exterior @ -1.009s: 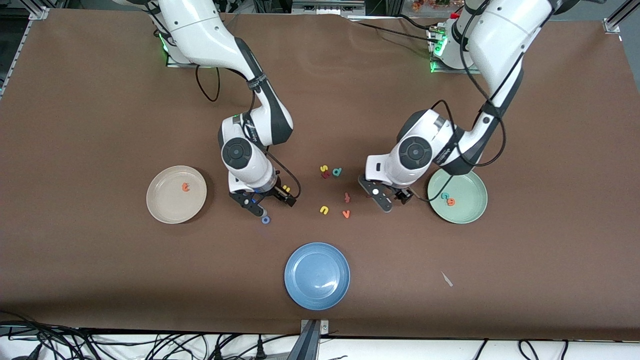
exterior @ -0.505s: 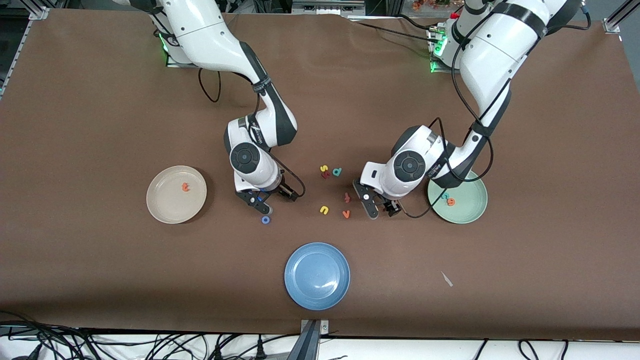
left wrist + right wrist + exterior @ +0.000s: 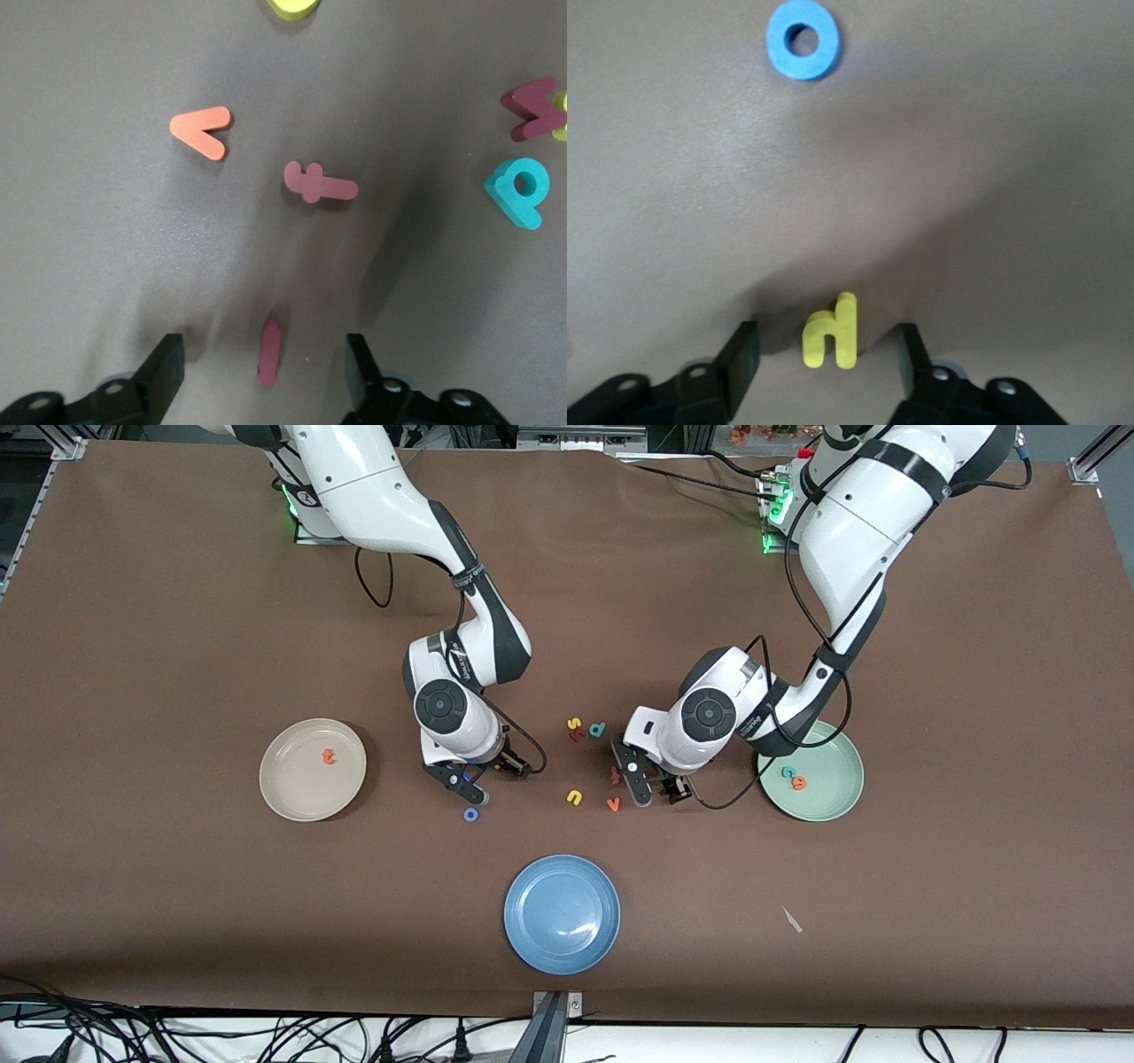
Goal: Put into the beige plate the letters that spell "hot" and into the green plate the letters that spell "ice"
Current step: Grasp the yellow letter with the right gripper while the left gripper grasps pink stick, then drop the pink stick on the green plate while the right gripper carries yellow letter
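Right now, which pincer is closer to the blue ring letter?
The right pincer, just above the blue ring, straddling the yellow h. The left pincer is off by the green plate.

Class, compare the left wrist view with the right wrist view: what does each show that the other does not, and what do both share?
Only the left wrist view: the dark red "i" lying between the left gripper fingers, plus the red "f", orange "v" and teal "d".
Only the right wrist view: the yellow "h" between the right gripper fingers, and the blue "o".
Both: the brown table, open fingers either side of one letter.
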